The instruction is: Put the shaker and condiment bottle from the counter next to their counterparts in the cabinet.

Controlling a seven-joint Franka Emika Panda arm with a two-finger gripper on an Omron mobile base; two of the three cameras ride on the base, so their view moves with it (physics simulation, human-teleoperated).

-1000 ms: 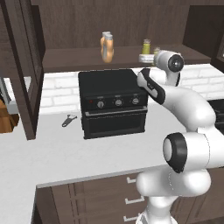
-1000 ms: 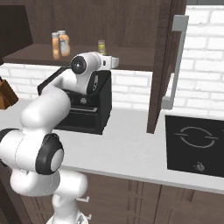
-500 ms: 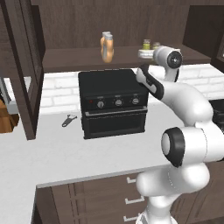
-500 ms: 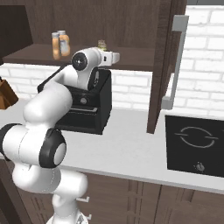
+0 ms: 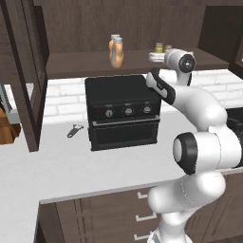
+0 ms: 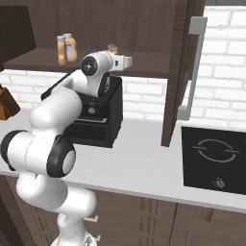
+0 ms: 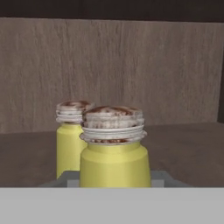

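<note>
The end effector (image 5: 154, 57) was at the cabinet shelf (image 5: 85, 64), its fingertips hidden, so whether it pinched the near shaker (image 7: 114, 148) could not be told. That shaker sat close in the hand view, bottom cut off, with a second shaker (image 7: 71, 138) just behind and left. Two orange bottles (image 5: 116, 51) stood together farther left on the shelf. The arm reached up from the counter (image 5: 71, 166) over the black oven (image 5: 122, 111).

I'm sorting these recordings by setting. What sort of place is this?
A kitchen, rendered rather than real. A black toaster oven stands on a white counter above brown drawers, a cooktop is set into the counter, and a wall cabinet holds condiment bottles and shakers.
</note>
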